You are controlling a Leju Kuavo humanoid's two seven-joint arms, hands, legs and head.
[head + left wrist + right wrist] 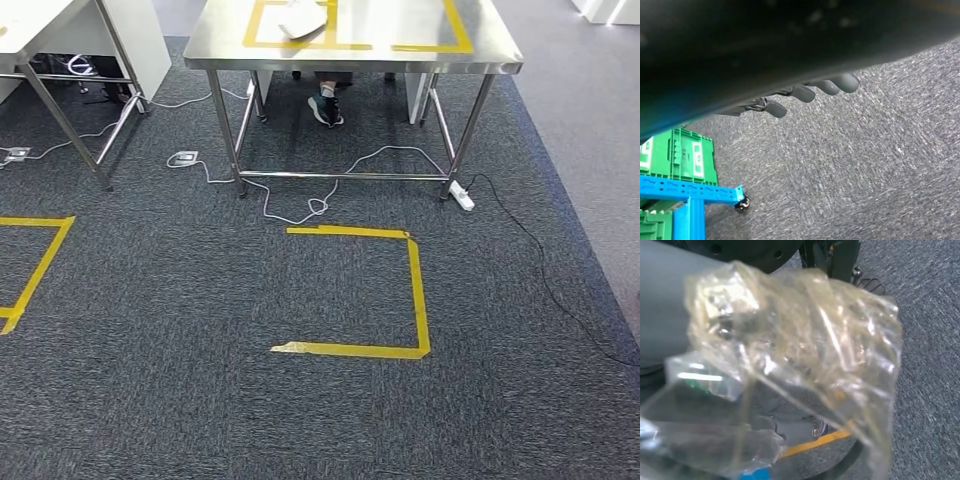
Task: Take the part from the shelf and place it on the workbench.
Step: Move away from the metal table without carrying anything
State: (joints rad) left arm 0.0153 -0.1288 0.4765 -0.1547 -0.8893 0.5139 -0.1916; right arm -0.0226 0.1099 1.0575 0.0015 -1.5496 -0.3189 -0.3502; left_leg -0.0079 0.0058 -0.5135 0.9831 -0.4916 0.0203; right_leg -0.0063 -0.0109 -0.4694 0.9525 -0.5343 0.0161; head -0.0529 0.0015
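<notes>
Right hand (666, 335): holds the bag (791, 365), a clear crinkled plastic pouch that hangs in front of the wrist camera and hides the fingers. The part inside is not resolvable; a green and a blue patch show through the film near the hand.

Handling, judged: light, limp, no stiffness of its own. The film is glossy, so likely slippery, and it will sag and swing while carried. The best hold is a gathered fold near the top edge, with the weight hanging below; a flat pinch on smooth film may slide.

Left hand (806, 92): dark fingers apart and extended over carpet, nothing in them.

View differences:
- Head view gives the destination: the steel bench (226, 35) ahead with yellow tape outlines on top, a white item (302, 20) already lying there, tape square (415, 290) on the floor before it, cables and a person's shoe (326, 107) beneath.
- Right wrist view gives the bag itself.
- Left wrist view gives green crates (681, 155) on a blue rack (689, 192).
</notes>
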